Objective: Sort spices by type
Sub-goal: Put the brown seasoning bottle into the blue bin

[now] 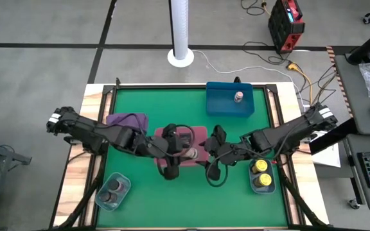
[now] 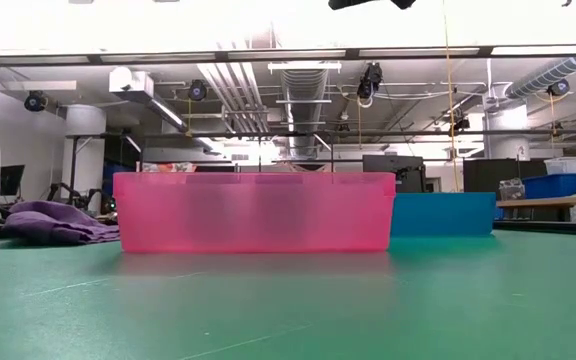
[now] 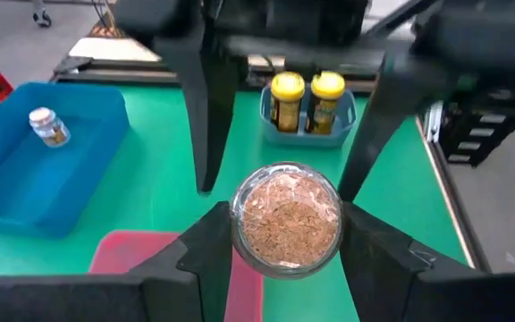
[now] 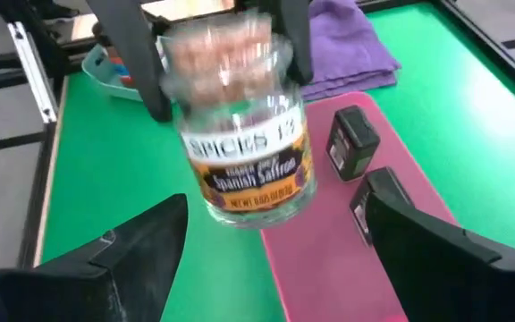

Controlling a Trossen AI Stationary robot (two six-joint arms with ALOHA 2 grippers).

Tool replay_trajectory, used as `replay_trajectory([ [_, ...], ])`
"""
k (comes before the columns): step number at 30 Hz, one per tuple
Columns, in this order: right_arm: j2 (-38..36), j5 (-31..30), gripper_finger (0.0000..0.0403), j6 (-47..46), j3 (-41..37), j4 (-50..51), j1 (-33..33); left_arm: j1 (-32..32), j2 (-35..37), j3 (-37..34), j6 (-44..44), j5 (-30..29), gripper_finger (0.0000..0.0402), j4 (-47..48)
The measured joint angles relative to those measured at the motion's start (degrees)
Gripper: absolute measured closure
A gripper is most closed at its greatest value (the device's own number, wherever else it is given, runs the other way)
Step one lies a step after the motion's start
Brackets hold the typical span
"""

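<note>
Gripping a clear round glass jar (image 3: 284, 228) by its corked top, the left gripper (image 3: 284, 259) over the smooth pink tray (image 1: 198, 133) at the middle of the green mat. Label reading "Spanish Saffron", pale brown cork under clear wrap at the top. Facing it, the right gripper (image 4: 271, 237), dark matte fingers spread wide, released, just clear of the jar's sides. Two black square tins (image 4: 354, 143) lying in the pink tray. Two yellow-capped jars (image 1: 260, 173) upright in a small translucent bin near the mat's front right corner. Two dark shakers (image 1: 111, 192) in a like bin at the front left corner, perhaps brownish. One pale jar (image 1: 239, 97) in the blue tray (image 1: 220, 106) at the back edge. Soft purple cloth (image 1: 128, 120), crumpled, left of the pink tray.
</note>
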State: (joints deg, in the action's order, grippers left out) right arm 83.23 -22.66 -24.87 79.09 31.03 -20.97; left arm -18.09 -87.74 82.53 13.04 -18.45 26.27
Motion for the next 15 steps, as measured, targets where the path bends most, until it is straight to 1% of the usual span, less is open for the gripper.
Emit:
replay_trajectory([
  [4, 0.5, -0.9, 0.0070, 0.8, 0.0, -1.4, 0.0, 0.0, -0.1, 0.7, 0.1, 0.0, 0.0249, -0.2],
  [8, 0.8, -1.4, 0.0079, 3.1, 0.0, -4.7, 0.0, 0.1, -0.2, 0.7, 0.6, 0.0, 0.0249, -0.4],
  [12, 0.9, -1.4, 0.0097, 4.5, 0.0, -5.3, 0.0, 0.2, -0.2, 0.6, 1.0, 0.0, 0.0249, -0.4],
  [15, 0.9, -1.3, 0.0118, 5.3, 0.0, -5.4, 0.0, 0.2, -0.2, 0.6, 1.0, 0.0, 0.0249, -0.5],
])
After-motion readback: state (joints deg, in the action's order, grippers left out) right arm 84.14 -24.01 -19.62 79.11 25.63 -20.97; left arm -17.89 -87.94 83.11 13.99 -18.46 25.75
